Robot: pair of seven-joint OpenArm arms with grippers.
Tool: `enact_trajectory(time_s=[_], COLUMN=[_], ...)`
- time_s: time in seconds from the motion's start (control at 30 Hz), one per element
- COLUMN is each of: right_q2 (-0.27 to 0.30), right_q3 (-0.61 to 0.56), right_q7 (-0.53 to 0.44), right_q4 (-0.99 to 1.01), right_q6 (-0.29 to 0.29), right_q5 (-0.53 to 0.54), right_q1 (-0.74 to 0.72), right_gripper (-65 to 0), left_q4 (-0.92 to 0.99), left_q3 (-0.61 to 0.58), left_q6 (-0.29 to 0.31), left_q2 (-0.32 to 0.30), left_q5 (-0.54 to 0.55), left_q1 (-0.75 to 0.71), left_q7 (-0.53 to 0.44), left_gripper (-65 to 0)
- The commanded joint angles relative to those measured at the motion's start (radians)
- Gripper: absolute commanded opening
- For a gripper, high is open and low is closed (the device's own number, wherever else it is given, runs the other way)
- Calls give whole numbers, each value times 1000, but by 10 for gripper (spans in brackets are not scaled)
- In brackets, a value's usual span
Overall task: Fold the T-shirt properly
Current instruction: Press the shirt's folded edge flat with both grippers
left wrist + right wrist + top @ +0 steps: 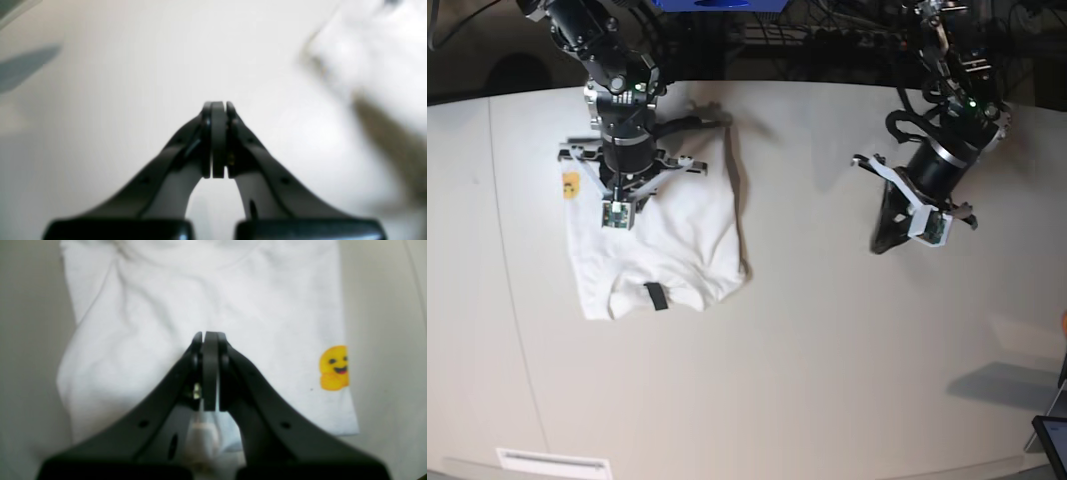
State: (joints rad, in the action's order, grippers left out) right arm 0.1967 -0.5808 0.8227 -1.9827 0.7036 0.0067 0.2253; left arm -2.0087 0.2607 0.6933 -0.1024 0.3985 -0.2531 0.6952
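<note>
Base view: T-shirt (pixel 682 235) lies folded, white side up, at upper left on the worktop (pixel 827 350). Right end effector (pixel 210 336) is closed and empty above it. Left end effector (pixel 217 106) is closed and empty, far right.

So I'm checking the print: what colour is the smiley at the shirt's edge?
Yellow, with a red open mouth: the smiley on the white shirt shows best in the right wrist view.

T-shirt (pixel 662 235), white, folded into a compact rectangle lying flat on the desk (pixel 827 350), plain reverse up, small black neck tag showing, yellow smiley print at one edge.
</note>
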Motion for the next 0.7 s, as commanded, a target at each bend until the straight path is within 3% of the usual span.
enact_trajectory(time_s=[0.0, 0.13, 0.33, 0.43, 0.57, 0.67], right_q2=[8, 54, 60, 60, 70, 80], right_q3=[-1, -1, 45, 127, 187, 218], right_q7=[-38, -108, -162, -208, -286, -405], right_q4=[-14, -11, -2, 0, 0, 3], right_q6=[-5, -5, -5, -5, -5, -5], right_q5=[-9, -6, -7, -7, -7, -7], right_q1=[-4, 15, 61, 99, 148, 191], right_gripper=[-650, -650, -650, -650, -650, -650], left_q4=[-14, -11, 1, 30, 98, 170], left_q3=[-14, -196, -536, -642, -662, -664], left_q6=[5, 5, 4, -88, -157, -246], left_q2=[20, 83, 88, 82, 63, 59], left_q5=[14, -54, -313, -404, -427, -441], left_q1=[2, -25, -71, -71, -73, -81], left_q7=[-19, -134, -429, -484, -581, -699], left_gripper=[-650, -650, -650, -650, -650, -650])
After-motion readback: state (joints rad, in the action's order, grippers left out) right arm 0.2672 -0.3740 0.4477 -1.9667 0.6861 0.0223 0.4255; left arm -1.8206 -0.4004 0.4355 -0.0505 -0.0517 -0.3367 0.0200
